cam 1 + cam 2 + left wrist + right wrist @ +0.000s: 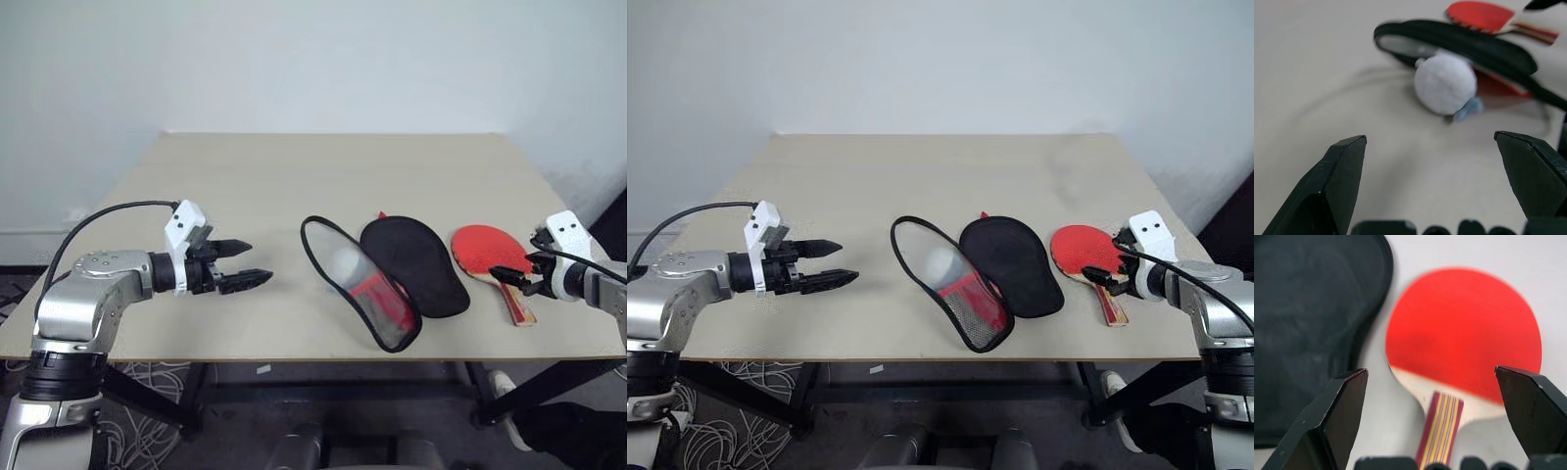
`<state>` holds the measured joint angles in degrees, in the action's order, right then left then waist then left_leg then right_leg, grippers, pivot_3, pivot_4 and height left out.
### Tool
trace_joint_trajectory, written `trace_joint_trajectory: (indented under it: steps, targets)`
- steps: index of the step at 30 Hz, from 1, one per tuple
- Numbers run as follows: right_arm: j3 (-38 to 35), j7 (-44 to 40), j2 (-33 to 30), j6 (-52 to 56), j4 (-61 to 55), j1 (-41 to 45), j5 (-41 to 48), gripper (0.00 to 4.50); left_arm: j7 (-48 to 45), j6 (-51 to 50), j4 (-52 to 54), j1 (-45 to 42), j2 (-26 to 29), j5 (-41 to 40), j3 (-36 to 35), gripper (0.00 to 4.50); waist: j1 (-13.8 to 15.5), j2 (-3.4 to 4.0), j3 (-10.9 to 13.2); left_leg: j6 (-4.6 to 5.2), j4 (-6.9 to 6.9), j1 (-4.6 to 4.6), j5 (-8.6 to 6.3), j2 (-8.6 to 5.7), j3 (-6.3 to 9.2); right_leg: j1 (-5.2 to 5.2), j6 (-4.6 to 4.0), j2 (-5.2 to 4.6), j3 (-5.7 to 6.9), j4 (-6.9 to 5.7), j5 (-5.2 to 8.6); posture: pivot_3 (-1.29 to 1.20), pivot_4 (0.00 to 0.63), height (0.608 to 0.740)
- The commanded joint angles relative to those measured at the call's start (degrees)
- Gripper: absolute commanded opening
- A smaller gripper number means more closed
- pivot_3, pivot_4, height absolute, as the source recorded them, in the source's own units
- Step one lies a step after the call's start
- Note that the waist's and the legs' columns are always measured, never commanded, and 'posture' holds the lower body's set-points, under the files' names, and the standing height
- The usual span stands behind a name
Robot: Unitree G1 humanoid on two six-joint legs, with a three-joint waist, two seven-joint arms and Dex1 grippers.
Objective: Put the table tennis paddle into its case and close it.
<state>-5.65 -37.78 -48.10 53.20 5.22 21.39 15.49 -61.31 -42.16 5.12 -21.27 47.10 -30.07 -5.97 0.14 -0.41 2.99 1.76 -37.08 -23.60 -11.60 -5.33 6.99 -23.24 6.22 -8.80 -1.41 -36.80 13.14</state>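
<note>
- The case (392, 279) lies unzipped mid-desk (265, 176), its two halves spread, ready to take the bat.
- The table tennis paddle (487, 251) lies flat just right of it, handle toward the right gripper (516, 279), whose jaws stand apart over the handle.
- The left gripper (243, 264), jaws apart and empty, hovers left of the case, probably to steady it.

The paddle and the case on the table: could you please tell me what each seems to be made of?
The paddle: a matte red face that looks like rubber, on pale bare wood, with a handle of striped layered wood. The case: apparently soft fabric, matte black lining on one open half and a see-through mesh panel on the other half, edged in black binding. Its exact fibre cannot be told.
</note>
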Motion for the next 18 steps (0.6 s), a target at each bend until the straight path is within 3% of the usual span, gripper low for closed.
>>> trace_joint_trajectory:
  steps: [1,11,15,18]
  targets:
    - [0.3,1.5,-0.1,-2.1,3.0,1.0,-2.2,4.50,0.1,-0.8,1.7,-2.6,0.2,-2.5,-2.2,4.49,0.0,0.01,0.0,0.00,0.00,0.00,0.00,0.00,0.00,0.00,-0.01,0.00,0.00,0.00,0.00,0.00,0.000,0.698]
    - [0.3,5.7,2.6,-2.7,9.2,-0.4,-4.7,4.50,0.9,1.0,-0.2,-3.7,-0.2,-2.0,-0.8,4.49,-0.2,0.00,0.0,0.03,0.00,0.04,0.03,-0.02,-0.04,0.07,-0.13,0.01,0.00,0.00,-0.08,0.00,0.000,0.698]
    - [-1.2,7.8,4.3,-1.8,9.4,-0.9,-4.4,3.68,1.4,1.9,-1.0,-4.0,-0.8,-1.7,-0.5,4.50,-0.2,-0.06,0.0,0.03,-0.05,0.08,0.03,-0.03,-0.04,0.15,-0.10,0.02,0.00,0.00,-0.06,0.00,0.000,0.698]
    - [-2.5,9.0,5.6,-0.4,8.7,-0.9,-4.2,2.58,1.4,2.4,-1.4,-4.0,-1.2,-1.4,-0.1,4.50,-0.1,-0.07,0.0,0.02,-0.17,0.12,0.02,-0.03,-0.03,0.29,0.02,0.02,0.02,0.00,0.00,0.00,0.000,0.698]
